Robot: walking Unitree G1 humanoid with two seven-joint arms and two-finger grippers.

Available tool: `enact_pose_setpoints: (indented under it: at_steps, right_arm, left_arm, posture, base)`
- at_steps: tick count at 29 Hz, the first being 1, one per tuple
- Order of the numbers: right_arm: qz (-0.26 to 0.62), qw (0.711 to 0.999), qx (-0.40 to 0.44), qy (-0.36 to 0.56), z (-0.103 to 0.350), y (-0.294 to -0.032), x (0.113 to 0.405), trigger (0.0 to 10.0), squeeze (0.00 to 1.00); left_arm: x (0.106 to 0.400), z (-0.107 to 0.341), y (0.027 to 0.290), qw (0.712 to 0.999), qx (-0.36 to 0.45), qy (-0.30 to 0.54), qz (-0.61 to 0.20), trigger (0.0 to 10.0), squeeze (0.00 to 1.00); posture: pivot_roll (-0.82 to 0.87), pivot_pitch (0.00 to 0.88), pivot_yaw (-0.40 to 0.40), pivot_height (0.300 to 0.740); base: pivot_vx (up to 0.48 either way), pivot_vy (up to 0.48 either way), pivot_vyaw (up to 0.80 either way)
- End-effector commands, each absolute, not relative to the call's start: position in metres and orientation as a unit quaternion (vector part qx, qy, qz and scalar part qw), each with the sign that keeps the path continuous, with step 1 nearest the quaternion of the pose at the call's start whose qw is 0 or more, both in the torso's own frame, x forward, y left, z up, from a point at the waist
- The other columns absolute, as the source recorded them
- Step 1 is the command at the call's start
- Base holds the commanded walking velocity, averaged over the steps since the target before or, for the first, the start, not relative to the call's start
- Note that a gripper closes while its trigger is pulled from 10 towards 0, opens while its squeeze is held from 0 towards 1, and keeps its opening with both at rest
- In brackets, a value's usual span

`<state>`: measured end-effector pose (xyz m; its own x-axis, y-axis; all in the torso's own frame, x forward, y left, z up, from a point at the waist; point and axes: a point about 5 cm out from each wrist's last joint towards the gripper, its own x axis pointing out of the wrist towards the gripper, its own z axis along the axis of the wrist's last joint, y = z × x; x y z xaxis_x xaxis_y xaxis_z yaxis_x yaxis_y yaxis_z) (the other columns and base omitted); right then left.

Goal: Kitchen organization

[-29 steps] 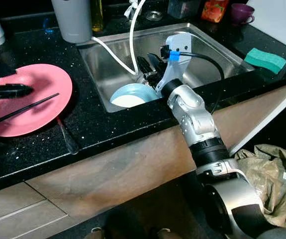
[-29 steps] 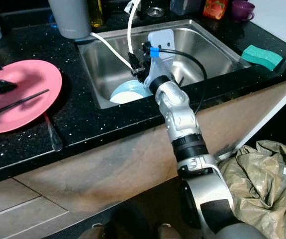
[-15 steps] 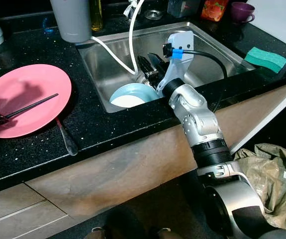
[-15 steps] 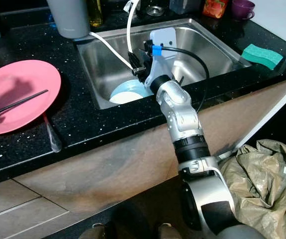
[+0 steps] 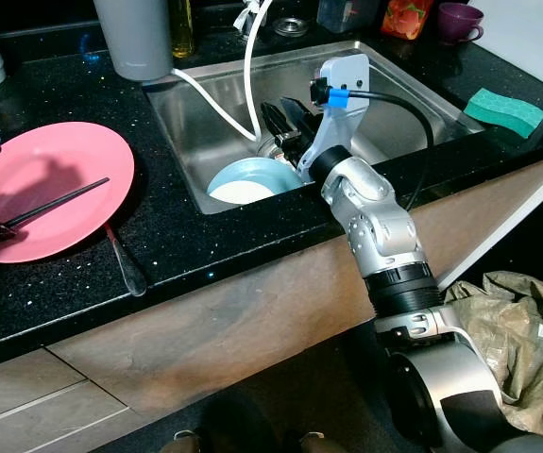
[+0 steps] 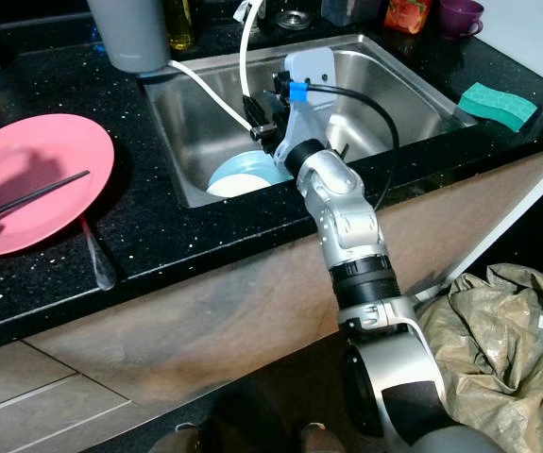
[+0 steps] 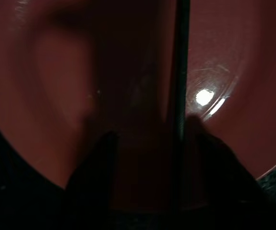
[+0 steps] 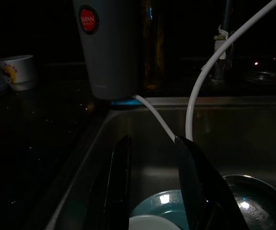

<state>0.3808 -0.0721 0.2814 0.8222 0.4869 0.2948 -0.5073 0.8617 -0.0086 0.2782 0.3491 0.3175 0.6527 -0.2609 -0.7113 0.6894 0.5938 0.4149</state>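
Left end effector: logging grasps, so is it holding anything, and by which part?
The left end effector straddles the near end of the black chopstick on the pink plate; a closed grip cannot be told.

A green sponge lies on the black counter at three o'clock of the sink; a purple cup stands at one o'clock, and crumpled bags rest on the floor at five o'clock.
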Motion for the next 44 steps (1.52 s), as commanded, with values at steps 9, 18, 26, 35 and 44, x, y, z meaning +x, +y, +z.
enact_pose_setpoints:
  at_steps: [9,18,26,35,44]
  right_arm:
    - [0.258,0.955,0.037,-0.141,0.281,-0.073,0.380,10.0,0.00]
    - [0.254,0.956,0.038,-0.143,0.283,-0.075,0.381,10.0,0.00]
    - [0.255,0.955,0.046,-0.146,0.288,-0.075,0.381,10.0,0.00]
    - [0.256,0.953,0.064,-0.147,0.290,-0.076,0.381,10.0,0.00]
    - [0.243,0.949,0.110,-0.166,0.302,-0.073,0.380,10.0,0.00]
  left_arm:
    - [0.282,0.302,0.350,0.851,0.307,0.320,-0.283,0.0,0.00]
    - [0.287,0.309,0.352,0.864,0.311,0.307,-0.252,0.0,0.00]
    - [0.299,0.353,0.326,0.915,0.242,0.147,-0.286,0.0,0.00]
    - [0.309,0.410,0.303,0.947,0.065,-0.044,-0.311,0.0,0.00]
    - [0.352,0.399,0.253,0.960,0.001,-0.169,-0.223,0.0,0.00]
  posture:
    - [0.05,0.174,-0.014,0.740]
    - [0.05,0.172,-0.014,0.740]
    - [0.04,0.167,-0.013,0.740]
    - [0.04,0.159,-0.012,0.740]
    - [0.04,0.157,-0.016,0.740]
  base:
    - [0.000,0.000,0.00]
    - [0.000,0.000,0.00]
    - [0.000,0.000,0.00]
    - [0.000,0.000,0.00]
    - [0.000,0.000,0.00]
